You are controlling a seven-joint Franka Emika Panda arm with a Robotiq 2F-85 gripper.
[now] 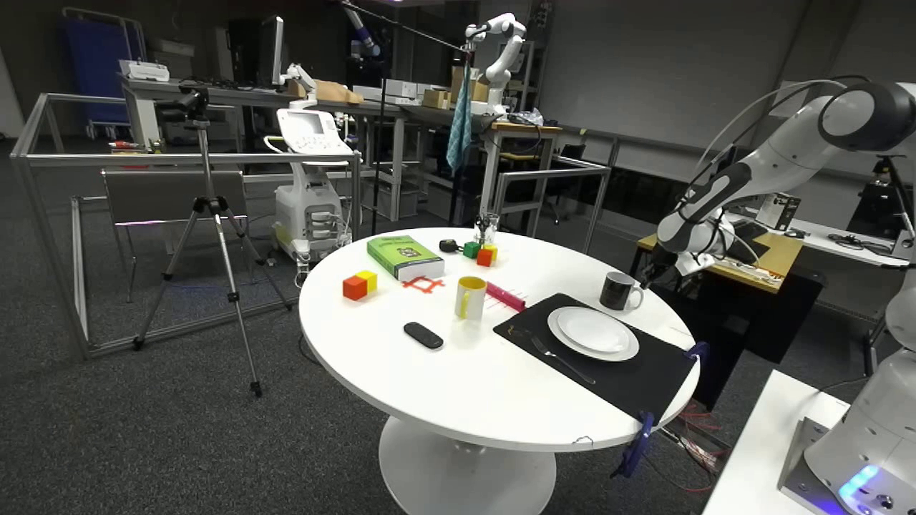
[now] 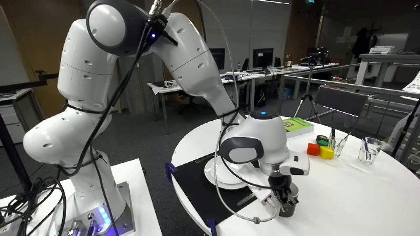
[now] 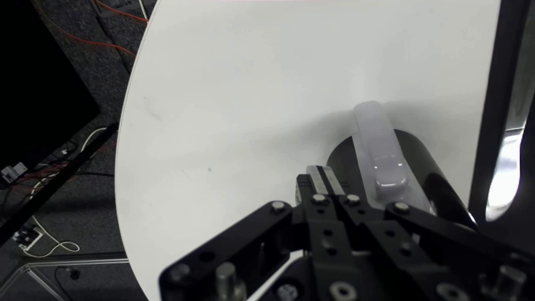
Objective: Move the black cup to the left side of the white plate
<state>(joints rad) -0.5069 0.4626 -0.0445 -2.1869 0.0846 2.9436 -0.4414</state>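
The black cup (image 1: pixel 615 291), a dark mug with a pale handle, stands upright on the table just off the black mat. It sits beyond the white plate (image 1: pixel 608 356), which lies on the mat with a smaller white plate stacked on it. In the wrist view my gripper (image 3: pixel 325 168) is shut with nothing between its fingers, low beside the handle side of the black cup (image 3: pixel 345 161). Whether it touches the cup I cannot tell. In an exterior view the gripper (image 2: pixel 288 202) hides part of the black cup (image 2: pixel 287 213), and the arm hides part of the plate.
A fork (image 1: pixel 562 361) lies on the mat (image 1: pixel 615 390), and a knife (image 2: pixel 246 199) shows near the cup. Blue clamps (image 1: pixel 633 447) grip the mat's edge. A white-and-yellow mug (image 1: pixel 470 299), black flat object (image 1: pixel 423 335), green book (image 1: pixel 405 257), coloured blocks and glasses stand farther off.
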